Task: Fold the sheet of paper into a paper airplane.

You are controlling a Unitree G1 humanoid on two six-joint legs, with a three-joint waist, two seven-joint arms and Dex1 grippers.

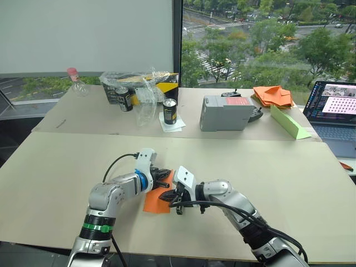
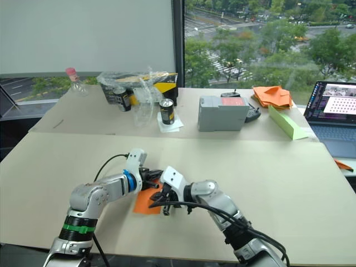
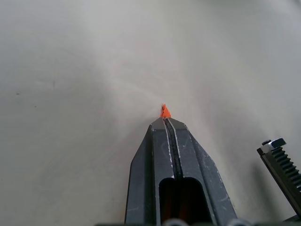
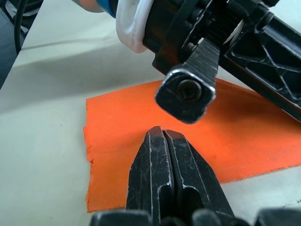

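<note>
Your sheet of paper [image 4: 141, 136] lies flat on the near table [image 1: 278, 167] between the two arms — both grippers meet over it. Your left gripper [image 3: 165, 118] is clamped on the paper, with an orange tip poking out past its fingertips. Your right gripper [image 4: 162, 134] is pinched closed — its tips rest over the sheet.

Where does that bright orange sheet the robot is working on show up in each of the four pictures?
Left eye view: the sheet of paper lies on the near table, between and under the two claws.
Right eye view: same spot, left of the right claw.
Left wrist view: an orange tip pokes out past the shut left claw.
Right wrist view: a broad orange area on the table.
Shared landmark: the left claw itself.
</note>
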